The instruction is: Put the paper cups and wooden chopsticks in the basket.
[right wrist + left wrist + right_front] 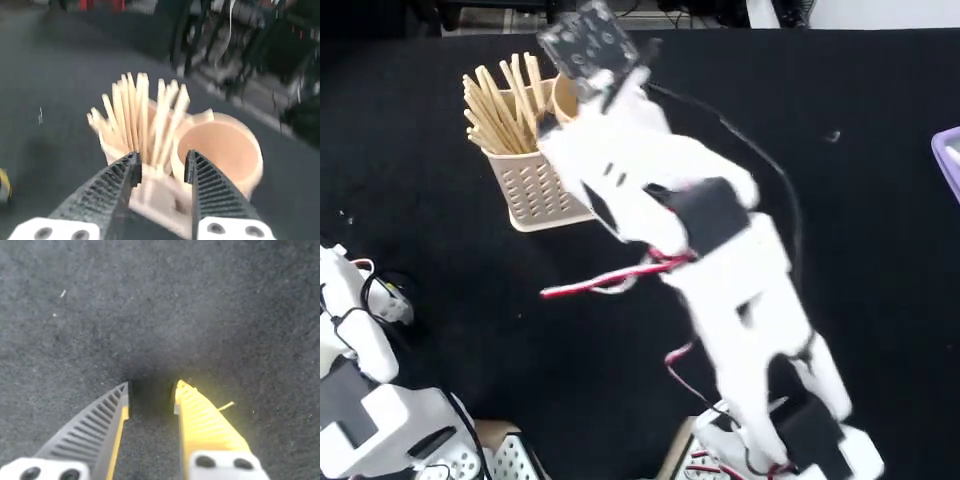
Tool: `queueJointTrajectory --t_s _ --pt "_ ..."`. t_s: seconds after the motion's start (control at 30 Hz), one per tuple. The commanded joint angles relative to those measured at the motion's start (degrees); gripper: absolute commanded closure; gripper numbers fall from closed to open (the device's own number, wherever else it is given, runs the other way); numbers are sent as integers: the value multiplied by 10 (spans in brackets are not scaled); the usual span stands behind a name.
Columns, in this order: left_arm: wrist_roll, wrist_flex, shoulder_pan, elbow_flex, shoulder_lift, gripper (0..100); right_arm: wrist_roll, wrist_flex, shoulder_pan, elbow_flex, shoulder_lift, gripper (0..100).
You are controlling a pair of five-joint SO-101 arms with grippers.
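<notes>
Left of centre toward the back of the black table [840, 250], the white slotted basket [535, 190] stands holding a bundle of wooden chopsticks [505, 100] and a paper cup [220, 145], with the right gripper [161, 162] just above it, jaws apart, while the left gripper [151, 387] is down at the table, parted.

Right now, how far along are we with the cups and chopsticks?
Mostly done, it looks: the chopsticks stand in the basket with a cup beside them, apparently inside too. Nothing is in hand: the right arm has its jaws open just above the basket, the left arm open down at the cloth. Left: probably only backing the right arm away.
</notes>
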Motion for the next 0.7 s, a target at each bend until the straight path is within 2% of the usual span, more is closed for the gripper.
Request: queueJointTrajectory --t_s 0.0,0.13,0.2,0.4,0.67 --pt "3 -18 12 45 -53 915 -6 32 32 67 -34 847" --pt "0 -46 39 119 -168 948 -6 47 61 138 -103 995" --pt "-4 -56 62 161 -236 949 -6 47 83 175 -164 968" --pt "-48 -73 137 286 -447 949 -2 40 148 323 -364 984" --pt "-48 -66 205 395 -663 947 -2 -48 223 639 -576 981"
